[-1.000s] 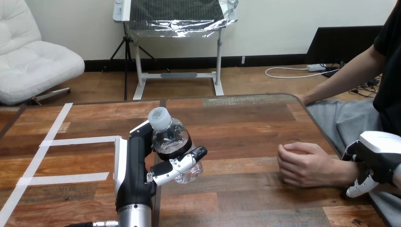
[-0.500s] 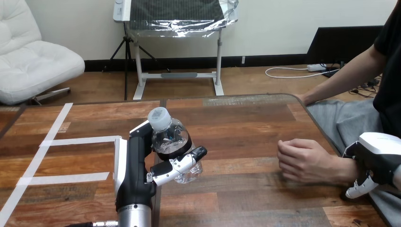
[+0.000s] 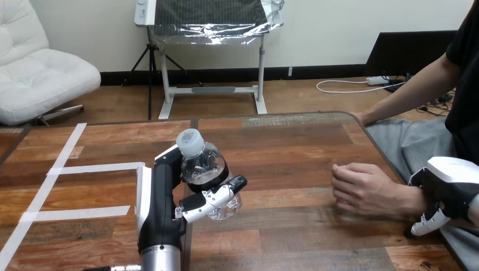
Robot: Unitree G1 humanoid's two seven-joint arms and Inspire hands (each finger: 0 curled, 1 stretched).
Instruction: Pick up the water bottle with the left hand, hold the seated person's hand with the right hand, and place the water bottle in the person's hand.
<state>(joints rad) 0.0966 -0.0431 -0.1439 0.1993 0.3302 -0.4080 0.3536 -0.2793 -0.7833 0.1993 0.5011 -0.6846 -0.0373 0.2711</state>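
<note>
Fingers [image 3: 217, 197] of your left hand [image 3: 161, 195] curl round the clear, white-capped plastic bottle [image 3: 201, 164]; beside the person's wrist [image 3: 414, 201], your right hand [image 3: 452, 180] shows no readable grip.

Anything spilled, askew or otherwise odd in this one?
Nothing stands out. The water bottle, cap on, sits in the left hand, whose fingers curl round it, and the table shows no spill. The person's hand rests loosely curled on the table, with the right hand beside its wrist.
</note>
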